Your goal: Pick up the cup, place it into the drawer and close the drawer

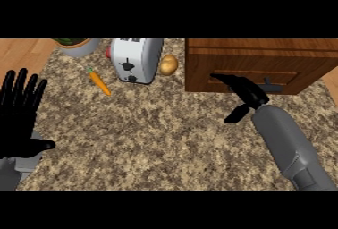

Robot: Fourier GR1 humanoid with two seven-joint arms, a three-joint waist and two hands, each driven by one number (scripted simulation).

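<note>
The cup cannot be seen anywhere on the table, so neither its long axis nor the way it points can be told; whether it lies inside the drawer (pixel 254 77) cannot be told either. The drawer sits in the front of a brown wooden cabinet (pixel 257 56) at the far right of the table, its panel flush or nearly flush with the cabinet face and a dark handle (pixel 269 85) on its front. The right hand (pixel 246 91) reaches up from its grey forearm (pixel 290 147) to the drawer front, fingers stretched forward against the panel beside the handle and the thumb hanging down apart, holding nothing. The left hand (pixel 20 112) rests at the left edge, fingers straight up and spread, thumb out to the side. The table (pixel 152 138) has a speckled brown and beige stone top, with strips of light wood showing at the far left and far right. Toward the back stand a silver toaster (pixel 135 59), a potato (pixel 169 65) just beside it on its right, a red thing mostly hidden behind it, and a grey plant pot (pixel 79 45) at the upper left. An orange carrot (pixel 99 82) lies left of the toaster, slanting, green end farther from the robot
</note>
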